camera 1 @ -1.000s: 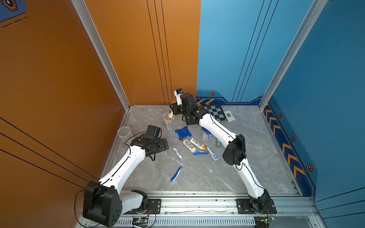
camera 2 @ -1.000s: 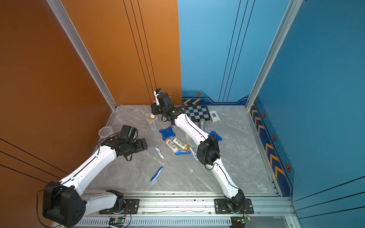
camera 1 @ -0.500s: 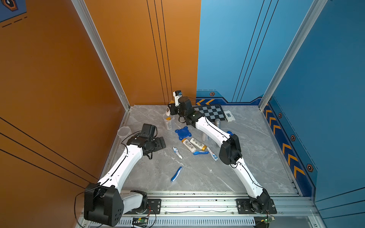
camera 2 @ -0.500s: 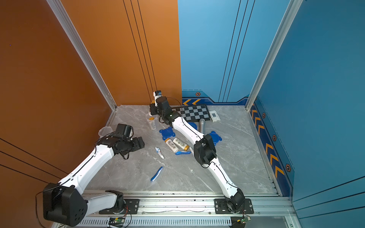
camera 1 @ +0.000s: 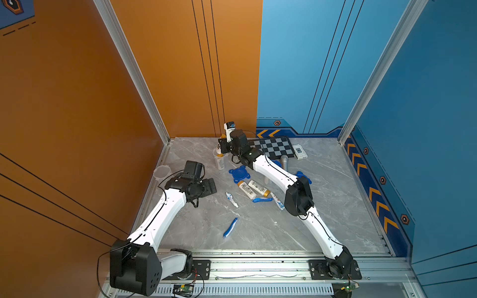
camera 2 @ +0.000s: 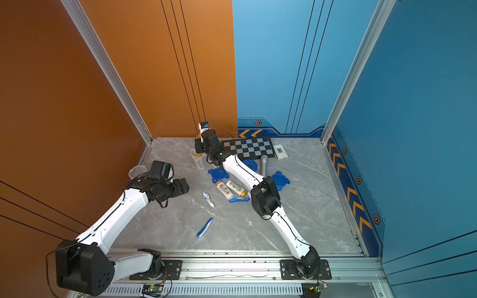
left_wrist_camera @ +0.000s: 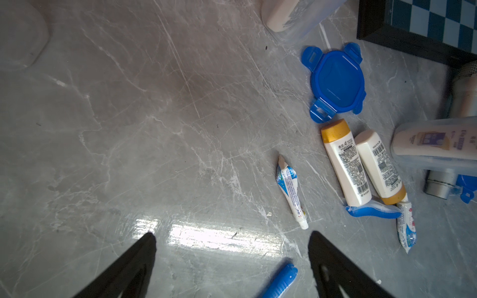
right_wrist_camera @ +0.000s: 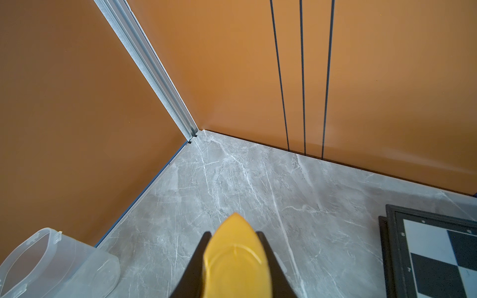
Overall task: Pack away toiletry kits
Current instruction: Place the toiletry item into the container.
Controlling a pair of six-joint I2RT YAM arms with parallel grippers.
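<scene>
Nearest the front edge of the tabletop (camera 1: 258,232) lies a lone blue toothbrush (camera 1: 230,227). Behind it, toward the left edge, the left pincer (left_wrist_camera: 232,234) hangs spread and empty, a toothpaste tube (left_wrist_camera: 290,191) just beside its tips. Mid-tabletop, two white bottles (left_wrist_camera: 346,165) lie side by side against a second toothbrush (left_wrist_camera: 371,210), with a loose blue lid (left_wrist_camera: 335,82) behind them. Farthest, near the back edge, the right pincer (right_wrist_camera: 233,233) pinches the yellow cap of a third bottle (right_wrist_camera: 236,260), held upright over a clear cup (camera 1: 220,162). Its white body is still mostly above that cup's rim.

The step looks like dropping this bottle in. Doing it well likely means keeping the bottle vertical and centred in the mouth. The arm should lower it until its base is close to the cup's floor and only then spread the fingers, so the light cup is not tipped. The lift out should run straight up, clear of the rim and the chessboard (camera 1: 276,148) nearby.
</scene>
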